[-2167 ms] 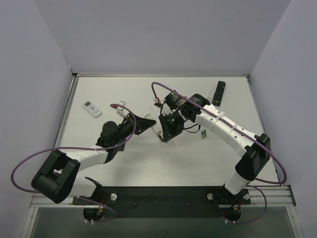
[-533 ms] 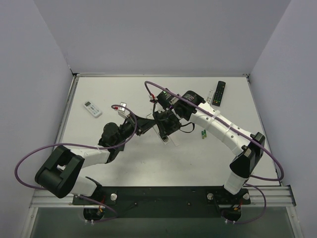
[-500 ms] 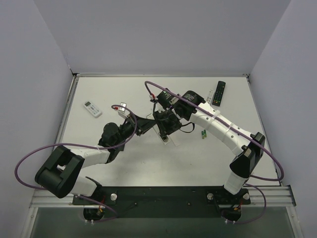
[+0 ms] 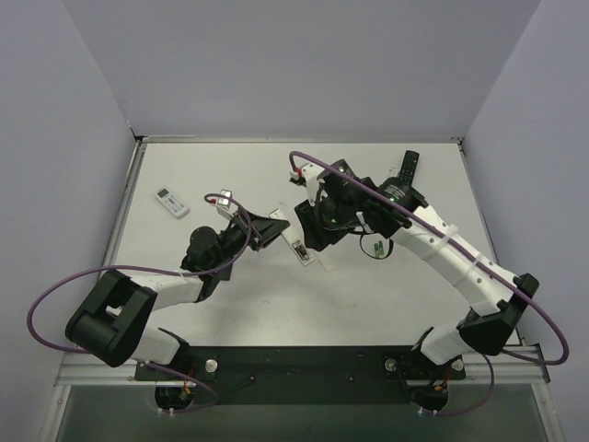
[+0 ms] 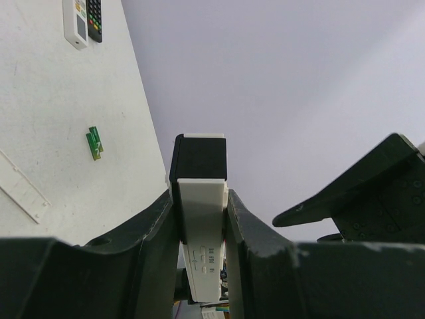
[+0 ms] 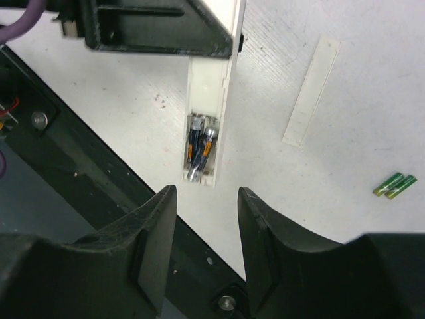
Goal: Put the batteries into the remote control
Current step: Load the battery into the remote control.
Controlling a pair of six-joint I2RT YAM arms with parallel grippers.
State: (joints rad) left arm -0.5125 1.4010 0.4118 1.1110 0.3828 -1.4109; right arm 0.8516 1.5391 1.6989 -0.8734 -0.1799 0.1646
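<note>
Two dark cylindrical batteries with metallic ends (image 6: 199, 147) are lying side by side in the open compartment of a slim white plastic remote control (image 6: 211, 86), at the end farthest from the left gripper (image 5: 199, 199). That gripper is clenching the remote control across its width, its dark fingers (image 5: 149, 246) pressing on the two long edges, and a black end section of the remote control is sticking out past them. The right gripper (image 6: 206, 194) is hovering over the compartment end of the remote control, released, with its fingers (image 6: 156, 246) standing apart and nothing between them.

Two more batteries, a green pair (image 6: 394, 185), are resting together on the white table (image 4: 276, 304), well apart from the remote control on the right arm's side. A long flat white plastic strip (image 6: 312, 90) is lying between the remote control and that green pair. Farther out on the same side, a black button-covered remote (image 4: 408, 166) is sitting with a white one (image 5: 76, 23) just beside it. On the remote control's opposite side, well apart, a small white handset (image 4: 172, 202) is lying on the table.
</note>
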